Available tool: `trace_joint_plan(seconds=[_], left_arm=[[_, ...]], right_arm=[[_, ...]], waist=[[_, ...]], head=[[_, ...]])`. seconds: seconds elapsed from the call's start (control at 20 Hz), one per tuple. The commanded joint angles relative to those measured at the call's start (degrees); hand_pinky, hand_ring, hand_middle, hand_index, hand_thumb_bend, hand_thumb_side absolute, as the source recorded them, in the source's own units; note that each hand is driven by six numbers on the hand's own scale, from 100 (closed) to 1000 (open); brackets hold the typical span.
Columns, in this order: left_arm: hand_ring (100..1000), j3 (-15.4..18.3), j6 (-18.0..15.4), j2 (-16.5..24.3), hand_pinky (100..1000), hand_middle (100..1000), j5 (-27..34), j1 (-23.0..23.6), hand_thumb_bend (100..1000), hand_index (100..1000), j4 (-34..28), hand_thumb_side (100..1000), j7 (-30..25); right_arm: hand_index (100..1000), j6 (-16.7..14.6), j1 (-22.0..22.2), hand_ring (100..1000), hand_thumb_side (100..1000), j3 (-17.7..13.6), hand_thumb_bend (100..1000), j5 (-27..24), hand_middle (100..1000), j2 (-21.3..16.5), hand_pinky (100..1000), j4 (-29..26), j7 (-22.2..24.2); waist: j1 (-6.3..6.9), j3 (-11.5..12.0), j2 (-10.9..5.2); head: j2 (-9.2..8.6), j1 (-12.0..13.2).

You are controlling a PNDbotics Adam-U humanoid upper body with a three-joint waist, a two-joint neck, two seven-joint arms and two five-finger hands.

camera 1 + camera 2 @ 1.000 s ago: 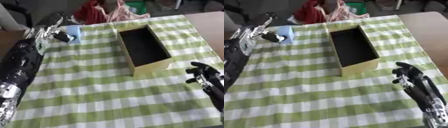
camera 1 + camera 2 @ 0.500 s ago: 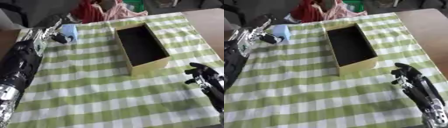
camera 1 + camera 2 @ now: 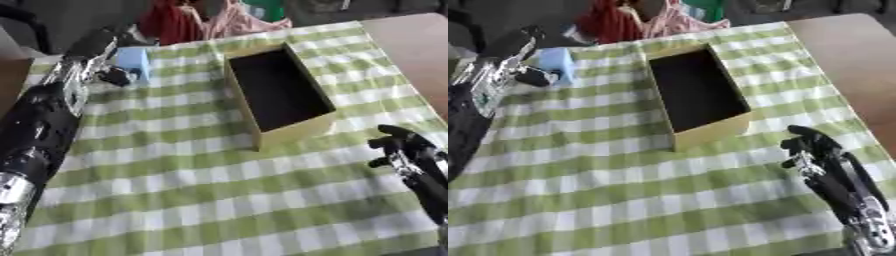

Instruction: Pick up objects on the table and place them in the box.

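A light blue block [image 3: 133,62] stands on the green checked cloth at the far left. My left hand [image 3: 90,66] is right beside it, on its left. The fingers are stretched out and the dark thumb touches the block's lower left side. An open yellow box [image 3: 286,128] with a dark inside lies in the middle of the cloth, its long side running away from me. My right hand [image 3: 822,150] rests at the lower right, below the box's near right corner, fingers relaxed and holding nothing.
Red and pink fabric [image 3: 203,22] is heaped at the far edge behind the box, with something green [image 3: 265,8] next to it. Bare brown tabletop [image 3: 411,45] shows to the right of the cloth. The green checked cloth [image 3: 201,200] stretches toward me.
The whole picture has shifted a little, so the camera moved. My left hand stays against the blue block and my right hand keeps its place.
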Motion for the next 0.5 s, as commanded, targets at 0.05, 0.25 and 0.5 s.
trace_joint_plan(seconds=[0.05, 0.25, 0.5], left_arm=[[858, 0.34, -0.08, 1.62, 835, 918, -0.06, -0.77, 353, 896, -0.34, 209, 0.53], [839, 0.29, -0.18, 1.44, 828, 888, -0.32, -0.41, 340, 892, 0.14, 215, -0.02], [763, 0.28, -0.03, 1.25, 795, 767, -0.7, -0.19, 227, 843, 0.26, 209, -0.17]], right_arm=[[852, -0.13, -0.7, 807, 554, -0.28, 100, 0.31, 614, -0.9, 591, -1.23, 0.19], [852, -0.14, -0.78, 808, 556, -0.28, 100, 0.37, 614, -0.92, 591, -1.25, 0.22], [852, -0.15, -0.85, 808, 557, -0.28, 100, 0.39, 614, -0.9, 591, -1.26, 0.26]], waist=[[-0.22, -0.17, -0.67], [-0.12, -0.43, -0.32], [-0.05, -0.49, -0.19]], head=[[-0.81, -0.06], [-0.92, -0.01], [-0.87, 0.01]])
